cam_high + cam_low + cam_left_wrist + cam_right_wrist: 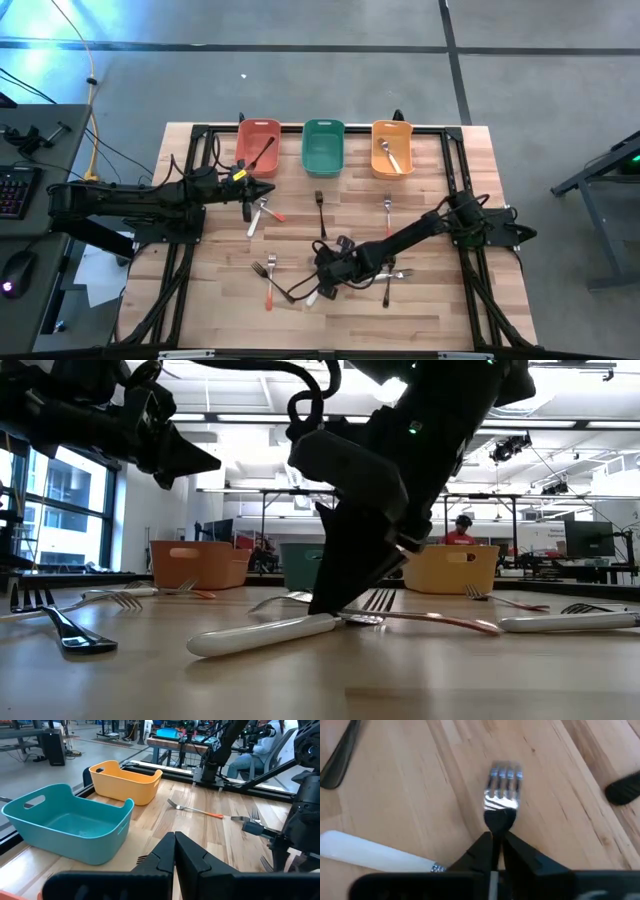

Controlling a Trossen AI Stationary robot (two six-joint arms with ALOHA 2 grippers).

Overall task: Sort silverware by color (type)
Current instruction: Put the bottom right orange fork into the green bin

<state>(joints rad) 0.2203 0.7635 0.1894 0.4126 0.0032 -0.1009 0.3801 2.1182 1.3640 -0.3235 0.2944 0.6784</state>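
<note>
Three bins in a row; roughly ten forks and spoons, two of them binned.

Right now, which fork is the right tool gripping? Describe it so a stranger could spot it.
Start at the green plastic bin in the middle of the back row, then come straight toward the table's front edge to the right tool. It is shut on a black-handled metal fork; a white-handled utensil lies alongside.
</note>
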